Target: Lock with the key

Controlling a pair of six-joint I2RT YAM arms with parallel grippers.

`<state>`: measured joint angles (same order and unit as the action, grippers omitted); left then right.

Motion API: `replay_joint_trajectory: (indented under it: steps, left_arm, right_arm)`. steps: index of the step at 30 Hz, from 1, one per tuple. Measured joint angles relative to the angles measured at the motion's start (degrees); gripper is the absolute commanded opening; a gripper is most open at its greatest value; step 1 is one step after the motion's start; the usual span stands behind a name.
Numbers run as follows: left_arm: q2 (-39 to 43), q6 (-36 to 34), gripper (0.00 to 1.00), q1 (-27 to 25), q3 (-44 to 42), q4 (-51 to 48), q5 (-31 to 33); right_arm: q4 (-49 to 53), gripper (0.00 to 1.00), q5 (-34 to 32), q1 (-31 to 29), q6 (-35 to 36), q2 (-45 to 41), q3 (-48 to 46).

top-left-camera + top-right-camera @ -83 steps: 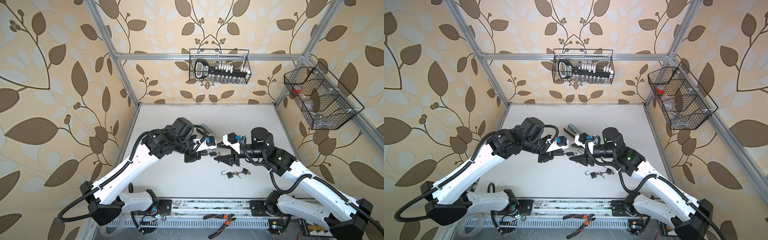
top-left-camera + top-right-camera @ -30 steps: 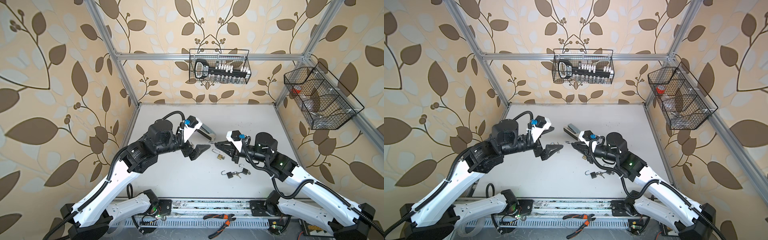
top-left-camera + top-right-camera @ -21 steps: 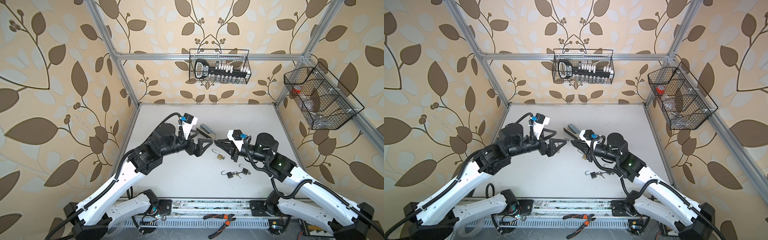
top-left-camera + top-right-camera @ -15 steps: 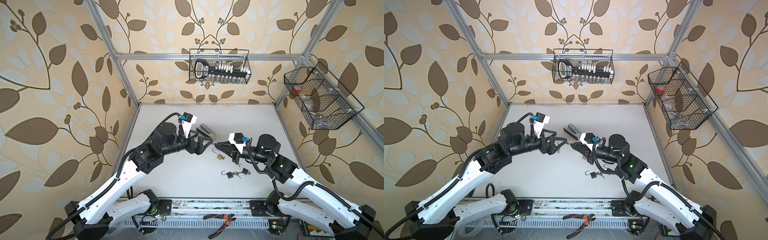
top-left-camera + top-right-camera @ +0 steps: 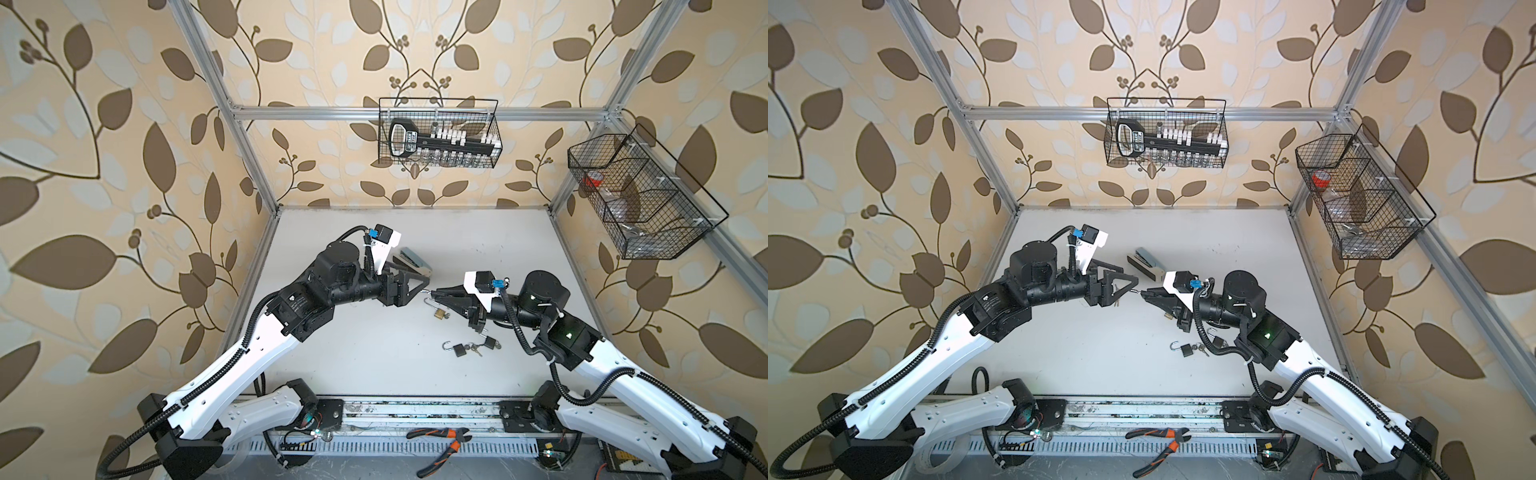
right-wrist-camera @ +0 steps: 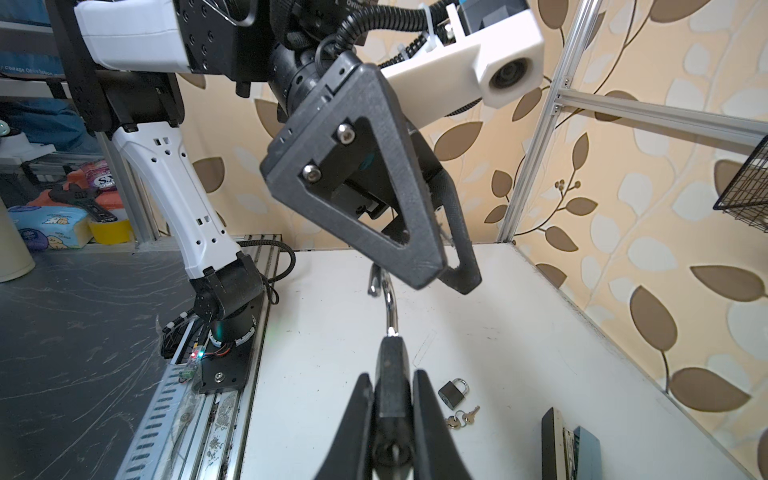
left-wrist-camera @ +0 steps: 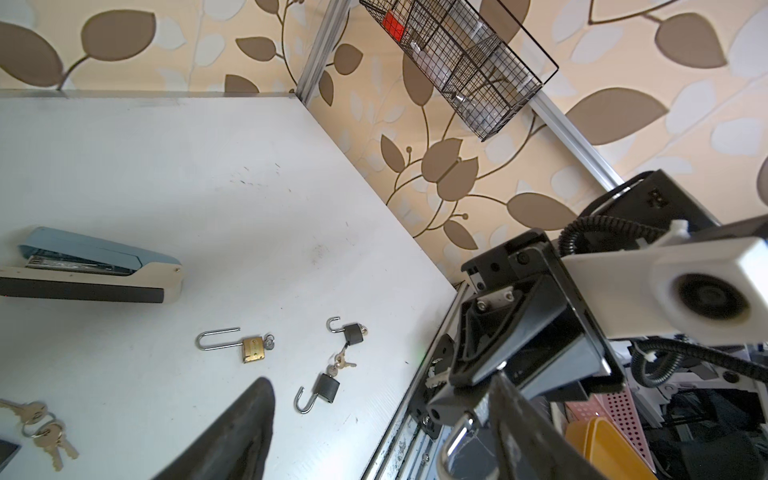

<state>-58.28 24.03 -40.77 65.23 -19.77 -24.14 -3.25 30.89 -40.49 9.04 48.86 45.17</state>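
Right wrist view gives us the clearest look: the right gripper is clamped tight on the body of a small black padlock, whose silver shackle stands swung open and points at the left gripper. The shackle's hooked end reaches the tips of that gripper's black triangular fingers; we cannot tell whether it touches them. In the left wrist view the left jaws stand well apart with nothing gripped, the shackle just beside one finger. In both top views we see the left gripper and the right gripper meet tip to tip above the middle of the white worktop. Whether a key sits in the held padlock we cannot tell. On the worktop, a brass padlock with a long open shackle lies just beside the right gripper, and two more open black padlocks with small keys between them lie nearer the front edge. A blue-grey stapler rests toward the back edge, with a bunch of brass keys near it.
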Motion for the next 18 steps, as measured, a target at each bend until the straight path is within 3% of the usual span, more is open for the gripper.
replay_joint_trajectory:
  steps: [11,18]
  left_arm:
    - [0.5,0.2,0.68,0.0,-6.0,4.4,-3.8]
    - [1.4,-0.7,0.49,0.0,-9.6,9.8,-6.5]
  right_arm:
    - [-0.8,0.00,-1.1,0.9,-3.8,0.4,-0.5]
    - [-2.1,0.00,3.1,5.3,-8.3,0.6,-0.5]
